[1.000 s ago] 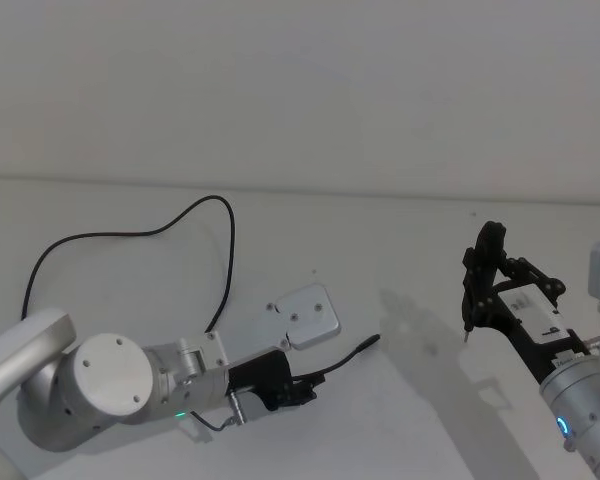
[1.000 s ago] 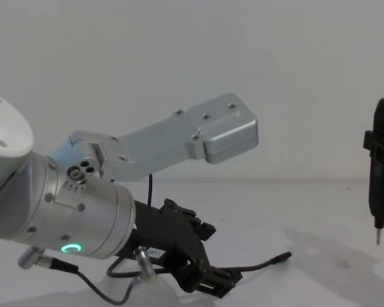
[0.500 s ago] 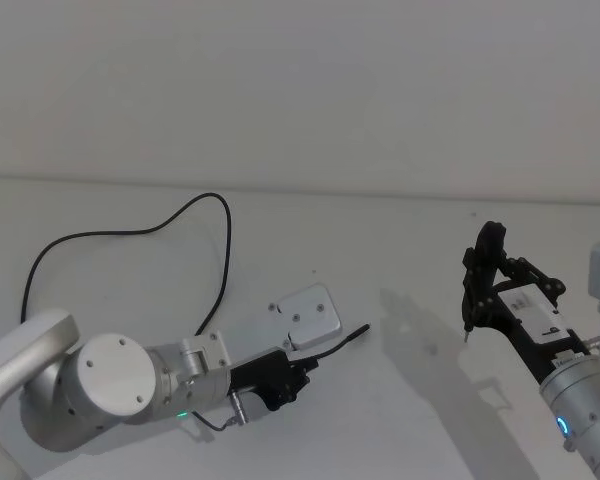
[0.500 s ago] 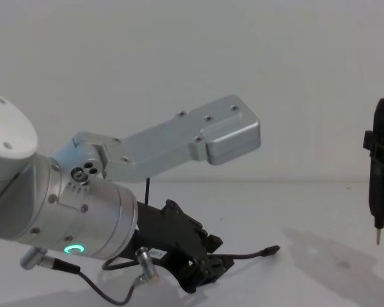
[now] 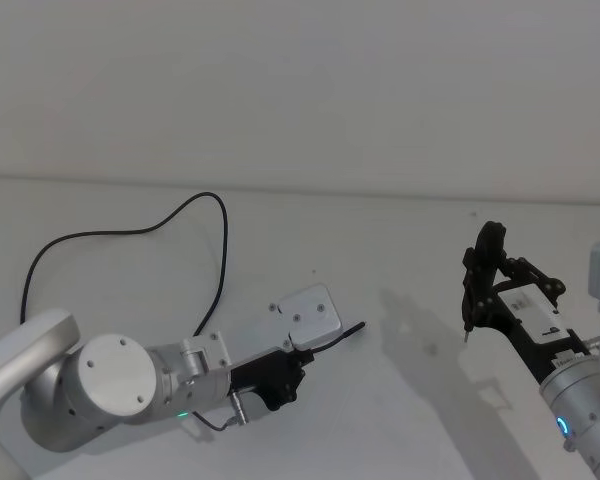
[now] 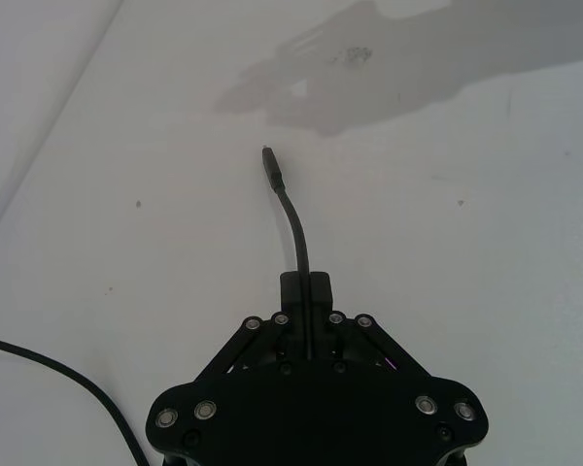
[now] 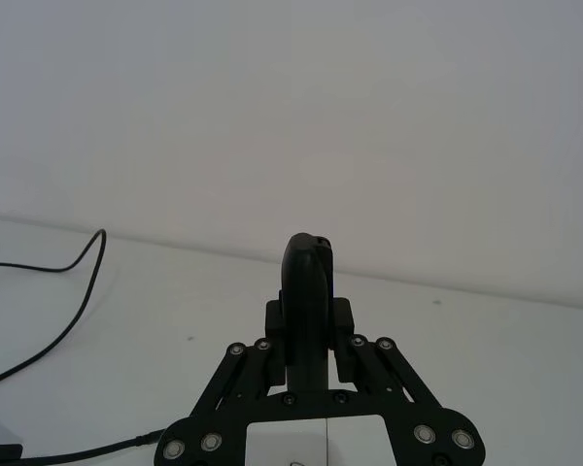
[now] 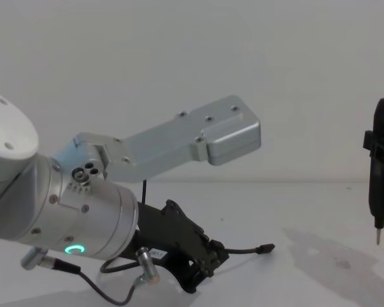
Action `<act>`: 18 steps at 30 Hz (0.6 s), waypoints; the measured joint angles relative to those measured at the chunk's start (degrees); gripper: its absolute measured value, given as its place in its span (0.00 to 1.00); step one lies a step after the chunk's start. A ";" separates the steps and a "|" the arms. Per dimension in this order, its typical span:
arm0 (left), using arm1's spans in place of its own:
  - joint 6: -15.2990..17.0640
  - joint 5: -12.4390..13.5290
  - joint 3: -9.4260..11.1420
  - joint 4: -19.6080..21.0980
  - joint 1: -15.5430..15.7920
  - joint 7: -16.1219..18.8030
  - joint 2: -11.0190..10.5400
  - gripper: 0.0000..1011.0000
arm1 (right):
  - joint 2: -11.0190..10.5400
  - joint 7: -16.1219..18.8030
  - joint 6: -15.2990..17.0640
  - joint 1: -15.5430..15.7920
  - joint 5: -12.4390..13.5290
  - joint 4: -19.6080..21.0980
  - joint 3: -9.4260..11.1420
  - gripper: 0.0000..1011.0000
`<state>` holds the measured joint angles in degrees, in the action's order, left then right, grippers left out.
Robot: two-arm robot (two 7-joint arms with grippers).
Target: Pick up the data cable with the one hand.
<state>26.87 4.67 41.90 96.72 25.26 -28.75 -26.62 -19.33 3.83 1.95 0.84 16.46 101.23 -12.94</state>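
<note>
Left wrist view: left gripper (image 6: 306, 283) clenched on the data cable (image 6: 297, 223), plug (image 6: 272, 173) projecting ahead. Head view: cable loops behind it; right gripper (image 5: 483, 285), well apart, grips a pin-tipped tool (image 5: 492, 242).

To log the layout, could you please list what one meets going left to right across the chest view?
Green ring light → left gripper → data cable's plug → pin-tipped tool in the right gripper.

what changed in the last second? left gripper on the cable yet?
Yes. The left gripper closed on the data cable while staying in place. Unchanged: the cable's loop farther back lies about as before, and the right gripper is parked on the right, clamped on its dark tool.
</note>
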 joint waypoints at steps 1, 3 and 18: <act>-0.06 0.00 -0.02 0.00 -0.02 0.02 0.00 0.04 | 0.00 0.00 0.00 0.00 0.00 0.00 0.00 0.27; -0.29 0.00 -0.11 0.00 -0.14 0.08 0.00 0.04 | 0.00 0.00 0.00 0.01 -0.02 0.01 0.02 0.27; -9.85 -2.04 -3.46 3.19 -3.47 0.84 -2.06 0.04 | -1.11 2.41 -0.60 0.49 0.33 4.85 0.74 0.27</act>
<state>17.02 2.63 38.44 99.92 21.79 -27.91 -28.68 -20.44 6.23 1.35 1.32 16.80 106.08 -12.20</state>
